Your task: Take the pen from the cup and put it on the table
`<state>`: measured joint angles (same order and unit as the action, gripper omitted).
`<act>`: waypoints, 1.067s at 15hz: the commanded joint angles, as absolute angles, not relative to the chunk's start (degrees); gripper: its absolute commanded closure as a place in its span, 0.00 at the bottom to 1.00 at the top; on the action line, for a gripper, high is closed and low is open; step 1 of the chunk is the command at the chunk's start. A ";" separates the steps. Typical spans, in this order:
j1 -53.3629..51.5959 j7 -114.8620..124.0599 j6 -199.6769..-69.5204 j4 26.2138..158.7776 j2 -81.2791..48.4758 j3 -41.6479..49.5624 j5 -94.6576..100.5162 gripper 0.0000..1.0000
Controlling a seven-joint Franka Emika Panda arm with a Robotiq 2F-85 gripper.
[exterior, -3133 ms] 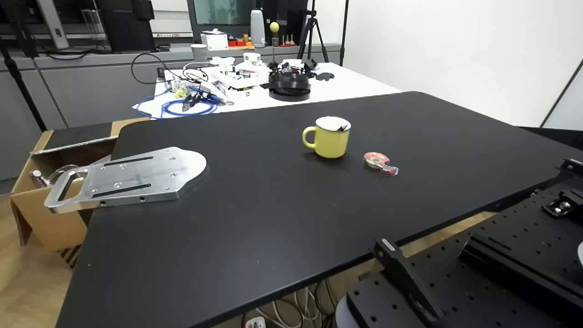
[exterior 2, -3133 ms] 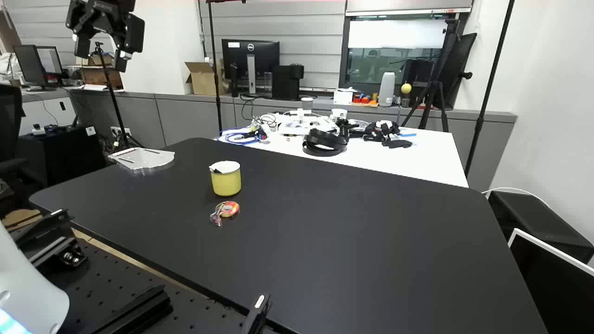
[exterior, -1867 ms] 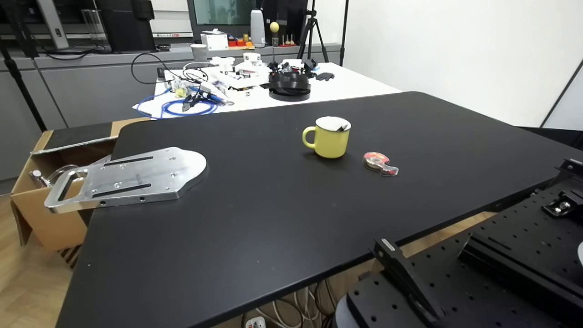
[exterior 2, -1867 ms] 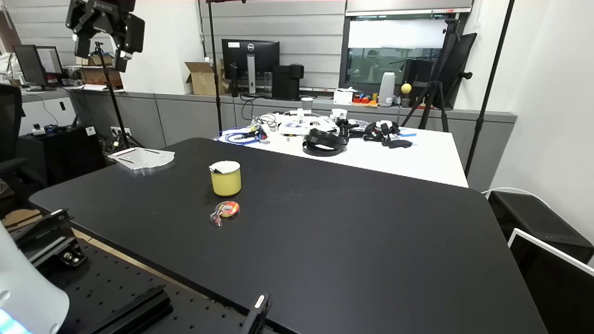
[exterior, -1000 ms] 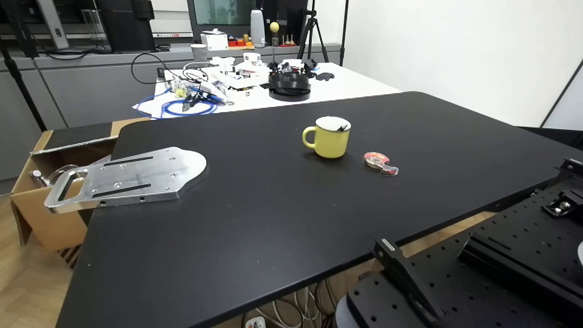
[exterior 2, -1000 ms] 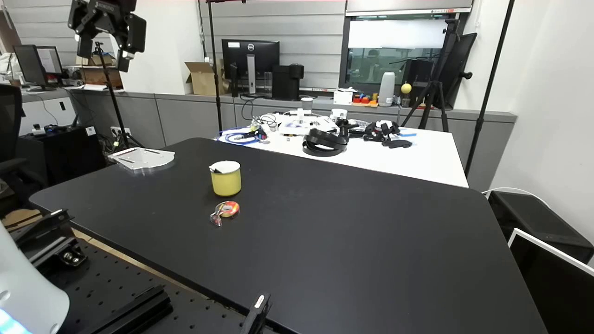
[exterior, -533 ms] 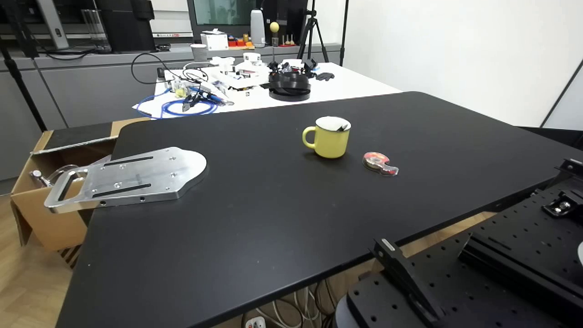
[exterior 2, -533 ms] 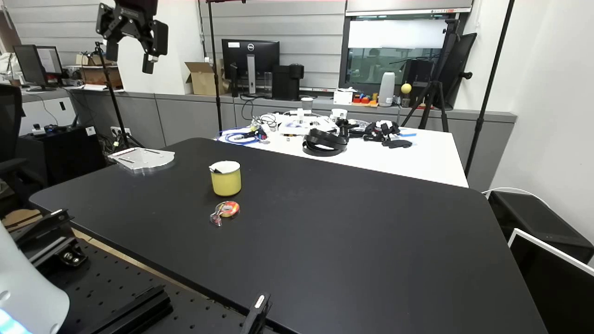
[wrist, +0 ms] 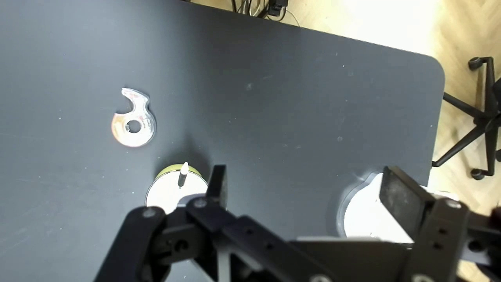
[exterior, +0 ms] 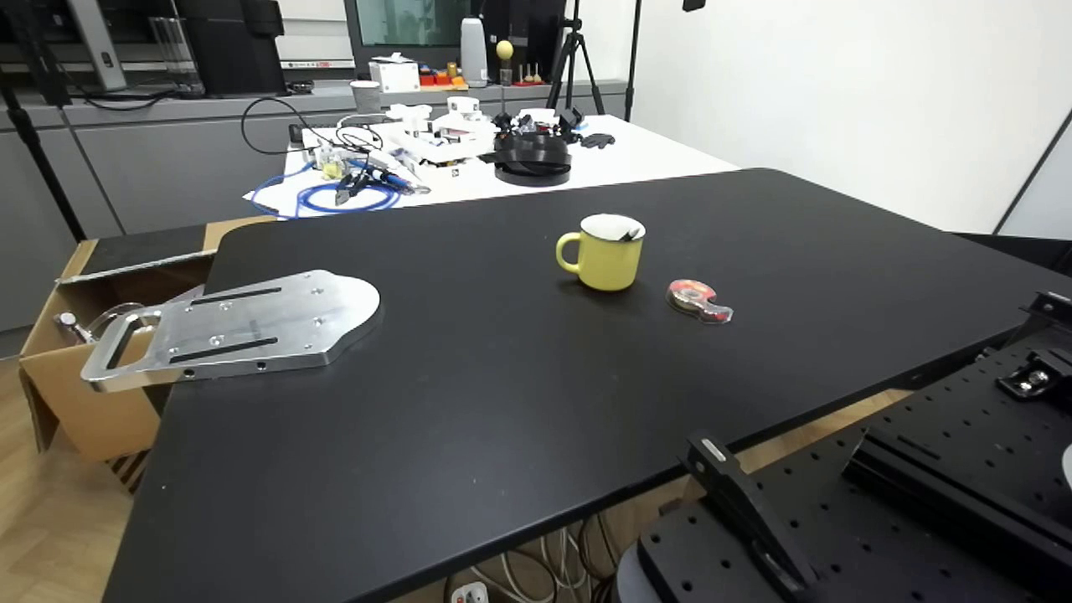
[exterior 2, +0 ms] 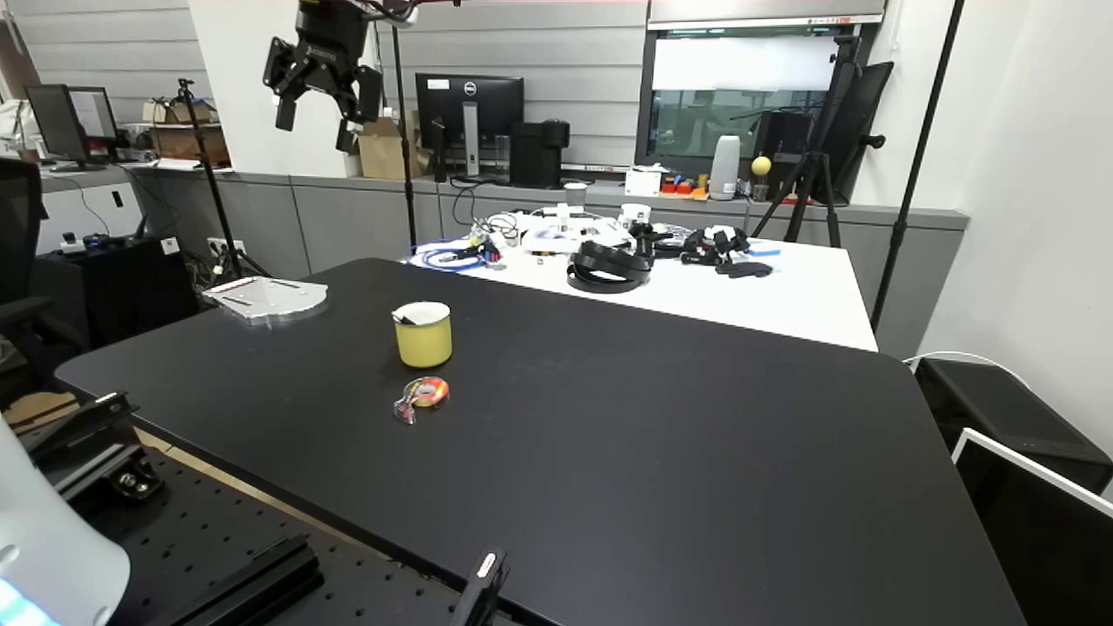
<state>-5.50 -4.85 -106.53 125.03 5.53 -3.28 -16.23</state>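
The black gripper (exterior 2: 316,127) hangs in the air, spread wide and holding nothing, above a matte black table (exterior: 469,402) with rounded corners. The task looks barely begun: the slim pen (wrist: 183,174), dark with a pale end, leans on the rim inside a smooth yellow mug (exterior: 609,263), yet to be gripped, lifted out and laid down. Near the mug lies a curved, clear-plastic tape dispenser (exterior: 697,299); well apart, a flat silver metal plate (exterior: 251,322).

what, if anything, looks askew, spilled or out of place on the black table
The metal plate looks oddly placed: in an exterior view, its handle end juts past the edge of the black table. The mug stands upright; I see no spill.
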 commanded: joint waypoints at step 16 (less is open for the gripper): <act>1.42 -4.32 -84.51 85.25 -34.29 -2.18 -17.50 0.00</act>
<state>1.04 -6.36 -87.73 89.62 -30.82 -1.66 -16.82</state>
